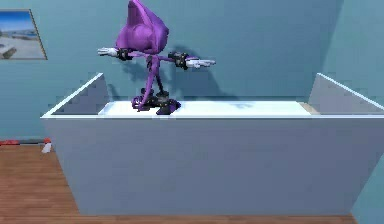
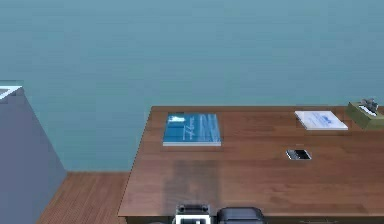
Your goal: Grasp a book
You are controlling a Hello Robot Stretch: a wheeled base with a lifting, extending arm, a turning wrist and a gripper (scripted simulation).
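Observation:
A blue book [image 2: 193, 130] lies flat on the brown wooden desk [image 2: 250, 180], near its far left corner. A thinner white book or sheet of paper [image 2: 321, 120] lies farther to the right by the desk's far edge. At the arm side view's bottom edge, just over the desk's near edge, the dark top of my gripper [image 2: 195, 214] pokes into the picture beside the arm's dark end [image 2: 240, 215]. Its far end is cut off, so I cannot tell whether it holds anything. The blue book lies well beyond the gripper.
A small dark phone [image 2: 298, 154] and a box [image 2: 367, 112] sit on the desk's right part. A teal wall backs the desk. Ahead stands a white-walled enclosure [image 1: 200, 150] with a purple statue [image 1: 150, 55] on it, and a picture [image 1: 22, 35] hangs on the wall.

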